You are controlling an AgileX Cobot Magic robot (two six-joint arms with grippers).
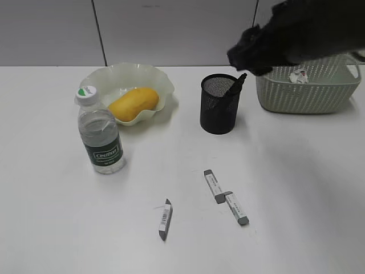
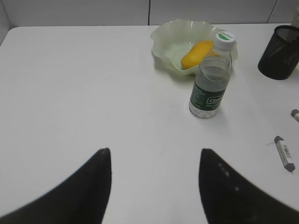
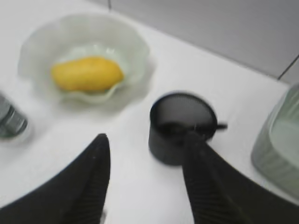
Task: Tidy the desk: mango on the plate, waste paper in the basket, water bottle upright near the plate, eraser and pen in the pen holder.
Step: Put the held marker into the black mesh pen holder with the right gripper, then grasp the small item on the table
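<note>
both end effectors agape: left [image 2: 154,186], right [image 3: 145,182] (blurred).

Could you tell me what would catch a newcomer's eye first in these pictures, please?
Probably the yellow-orange mango lying in the wavy-rimmed plate at the back left, with the water bottle upright just in front of it. Next, the black pen holder mid-table with a dark pen leaning out of it, under the blurred right arm. Three erasers lie loose on the desk in front.
</note>
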